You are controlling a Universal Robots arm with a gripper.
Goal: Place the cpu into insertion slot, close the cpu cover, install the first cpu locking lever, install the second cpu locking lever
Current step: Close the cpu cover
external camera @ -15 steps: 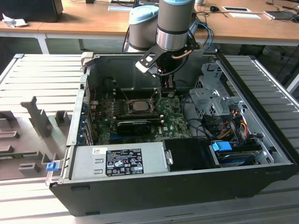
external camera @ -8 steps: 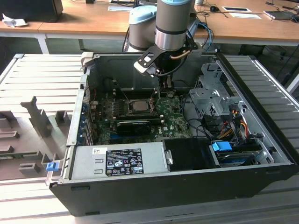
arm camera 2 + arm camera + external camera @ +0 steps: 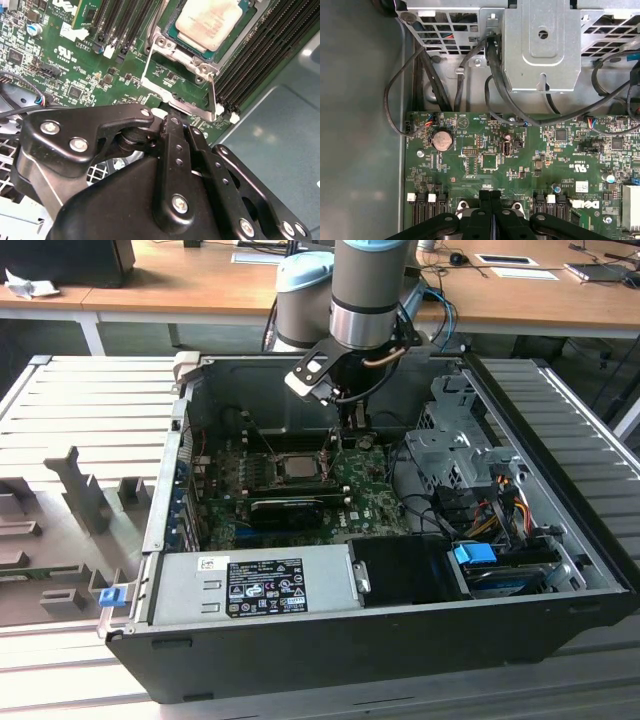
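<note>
the arm reaches down into an open computer case [image 3: 560,455]; in the exterior view the gripper [image 3: 352,422] hangs just above the green motherboard [image 3: 375,502], close beside the insertion slot [image 3: 268,470] on the exterior view's right.

the cpu [image 3: 297,466] sits in that slot. in the second wrist view the cpu [image 3: 210,20] shows its grey metal top. the cpu cover [image 3: 186,54] appears to lie flat around it, the chip showing through its window.

in the first wrist view the gripper [image 3: 490,192] has its two black fingers [image 3: 484,200] pressed side by side with no gap between them. in the second wrist view the gripper [image 3: 182,125] has its tips right at a thin bright metal bar [image 3: 187,106] that runs along the socket's edge. whether anything is pinched there i cannot tell.

a black expansion card [image 3: 290,508] lies across the board beside the slot, and a grey power supply [image 3: 250,585] fills the case's front corner. the first wrist view also takes in a coin battery [image 3: 442,140], a metal drive cage [image 3: 540,45] and black cables [image 3: 395,107].
</note>
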